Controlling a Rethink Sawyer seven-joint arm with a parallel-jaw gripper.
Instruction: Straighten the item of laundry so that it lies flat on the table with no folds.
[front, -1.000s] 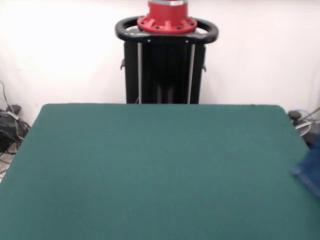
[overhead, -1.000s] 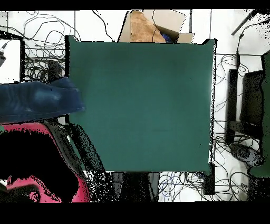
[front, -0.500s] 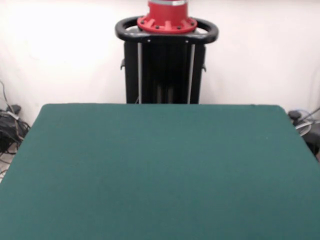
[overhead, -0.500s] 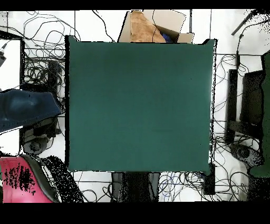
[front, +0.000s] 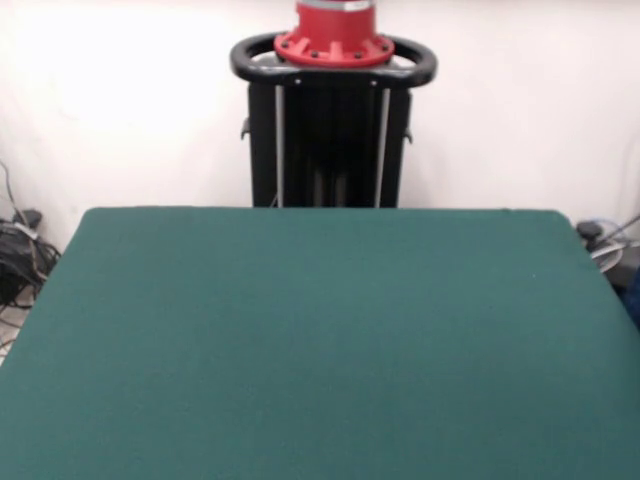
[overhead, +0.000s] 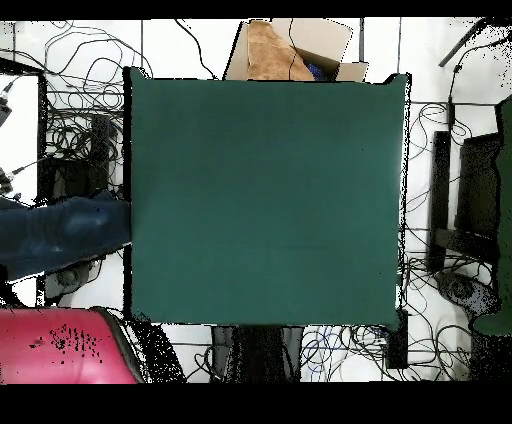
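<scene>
A: Where is the gripper, and is it clenched or released?

B: Neither view shows it, so I cannot tell. In the front view only the pedestal (front: 333, 110) stands at the top centre.

A: And the item of laundry?

B: Off the worktop (overhead: 265, 200). In the overhead view the jeans (overhead: 60, 235) sit at the left edge of the frame, just beside the worktop's left side, above a pink shape (overhead: 60, 345) at lower left, probably the robot's arm. A blue sliver at the front view's right edge may be the same jeans.

A: So how should this step go?

B: I judge the jeans must first land near the green middle, well inside every edge, before any straightening.

A: Any containers?

B: One open cardboard box (overhead: 290, 50) at the top centre, beyond the worktop; its contents are unclear.
</scene>
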